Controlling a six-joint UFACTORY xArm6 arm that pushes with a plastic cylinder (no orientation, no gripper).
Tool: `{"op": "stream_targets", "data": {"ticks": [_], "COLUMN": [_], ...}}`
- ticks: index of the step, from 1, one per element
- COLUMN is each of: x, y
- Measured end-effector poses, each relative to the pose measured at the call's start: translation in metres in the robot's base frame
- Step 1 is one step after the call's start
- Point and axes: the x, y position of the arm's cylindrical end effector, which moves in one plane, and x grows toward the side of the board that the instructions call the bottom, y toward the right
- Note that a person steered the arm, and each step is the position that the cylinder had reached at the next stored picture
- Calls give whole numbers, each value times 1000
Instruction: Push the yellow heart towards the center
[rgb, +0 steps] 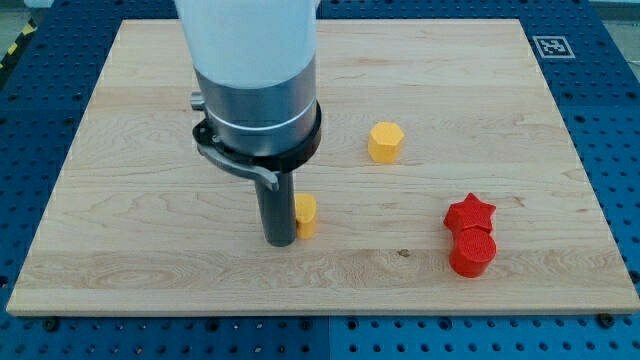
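Note:
The yellow heart (306, 215) lies on the wooden board (520, 120), below the board's middle, only its left edge hidden behind my rod. My tip (279, 241) stands against the heart's left side, at the view's lower middle. The arm's big grey and white body covers the board's upper left middle.
A yellow hexagon block (385, 142) sits to the upper right of the heart. A red star (471, 212) and a red cylinder (472, 252) sit together at the view's lower right. The green and blue blocks are hidden behind the arm.

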Motion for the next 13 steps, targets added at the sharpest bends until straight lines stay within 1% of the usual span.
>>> {"op": "stream_targets", "data": {"ticks": [3, 6, 8, 10, 11, 12, 13], "x": [-29, -75, -76, -97, -125, -126, -109], "y": [56, 110, 152, 121, 120, 120, 120]}}
